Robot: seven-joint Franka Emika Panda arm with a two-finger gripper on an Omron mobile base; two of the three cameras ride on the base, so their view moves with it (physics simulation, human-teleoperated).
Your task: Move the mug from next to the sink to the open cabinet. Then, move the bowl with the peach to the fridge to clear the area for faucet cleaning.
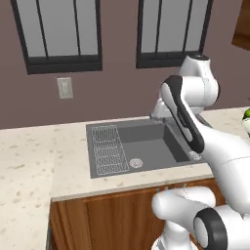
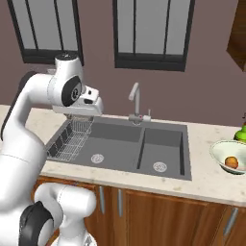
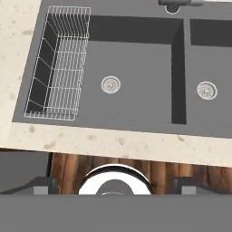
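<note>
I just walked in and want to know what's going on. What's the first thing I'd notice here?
Most likely the big white robot arm, bending over the left side of the dark grey sink with its gripper open and holding nothing. Next, the white wire rack in the sink's left basin and the silver faucet behind the divider. Far right on the counter sits a pale bowl with a peach inside.

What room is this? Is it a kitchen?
Yes, it looks like a kitchen. There is a dark grey sink with two basins set in a speckled counter, a silver faucet behind it, and a bowl holding a peach.
</note>
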